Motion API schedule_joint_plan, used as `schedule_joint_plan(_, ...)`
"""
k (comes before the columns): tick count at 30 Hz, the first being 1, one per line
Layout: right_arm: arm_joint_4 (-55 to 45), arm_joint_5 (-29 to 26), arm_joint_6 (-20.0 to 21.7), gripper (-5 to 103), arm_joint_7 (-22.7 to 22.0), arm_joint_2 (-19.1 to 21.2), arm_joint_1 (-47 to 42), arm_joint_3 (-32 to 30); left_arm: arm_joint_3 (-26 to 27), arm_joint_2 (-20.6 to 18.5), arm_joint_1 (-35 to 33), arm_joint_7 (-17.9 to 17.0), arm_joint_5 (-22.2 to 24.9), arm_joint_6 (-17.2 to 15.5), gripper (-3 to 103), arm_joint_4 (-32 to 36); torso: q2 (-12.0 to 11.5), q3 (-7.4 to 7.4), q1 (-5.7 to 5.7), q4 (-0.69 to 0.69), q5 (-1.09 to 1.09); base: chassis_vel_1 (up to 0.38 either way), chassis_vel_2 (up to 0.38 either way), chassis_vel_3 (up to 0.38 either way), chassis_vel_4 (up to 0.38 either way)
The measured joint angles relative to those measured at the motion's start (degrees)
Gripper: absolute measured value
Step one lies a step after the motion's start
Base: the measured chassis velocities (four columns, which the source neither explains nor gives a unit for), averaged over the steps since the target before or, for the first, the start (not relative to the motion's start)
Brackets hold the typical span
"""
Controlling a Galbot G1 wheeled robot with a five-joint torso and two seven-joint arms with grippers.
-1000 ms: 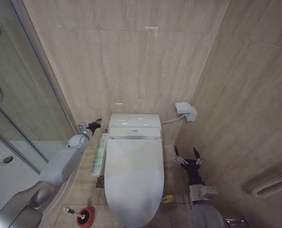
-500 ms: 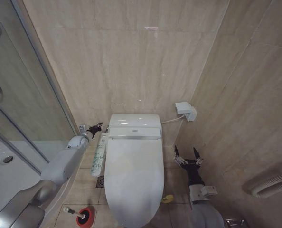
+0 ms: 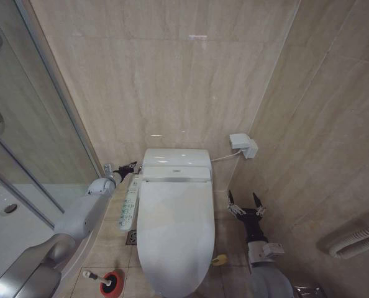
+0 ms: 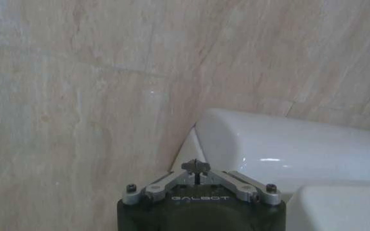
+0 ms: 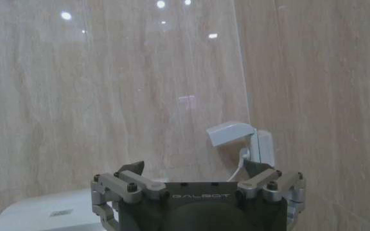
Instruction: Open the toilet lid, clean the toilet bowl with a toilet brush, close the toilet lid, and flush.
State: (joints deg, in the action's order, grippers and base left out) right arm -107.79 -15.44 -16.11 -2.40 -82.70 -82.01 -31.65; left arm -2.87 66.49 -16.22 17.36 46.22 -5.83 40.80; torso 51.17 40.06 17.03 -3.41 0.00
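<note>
"GALBOT" on the left gripper (image 4: 198, 169) and the right gripper (image 5: 198, 178) housings

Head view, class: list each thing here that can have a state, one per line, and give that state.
Toilet lid: down, shut over the bowl.
Brush: standing in its red holder on the floor.
Left gripper: shut, beside the tank, holding nothing.
Right gripper: open, empty, right of the toilet.

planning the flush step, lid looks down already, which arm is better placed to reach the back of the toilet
Left, probably. The left gripper, shut, sits right beside the rear unit of the toilet, behind the closed toilet lid. The right gripper hangs open beside the bowl, near the side wall, farther from the unit.
</note>
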Motion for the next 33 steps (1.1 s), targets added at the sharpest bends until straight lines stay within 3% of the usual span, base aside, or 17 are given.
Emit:
schedule_joint_plan(5,0.00,0.00,0.00,100,0.00,0.00,0.00,0.00,0.72,0.10,0.62,2.95,-0.35,-0.97,0,-2.46,0.00,0.00,0.00,0.00,0.00,0.000,0.000,0.000,0.000)
schedule_joint_plan(12,0.00,0.00,0.00,100,0.00,0.00,0.00,0.00,1.74,0.68,0.65,4.47,-0.71,-2.49,0,-4.08,0.00,0.00,0.00,0.00,0.00,0.000,0.000,0.000,0.000)
schedule_joint_plan(33,0.00,0.00,0.00,100,0.00,0.00,0.00,0.00,4.66,1.60,0.94,4.78,-4.04,-1.33,0,-8.97,0.00,0.00,0.00,0.00,0.00,0.000,0.000,0.000,0.000)
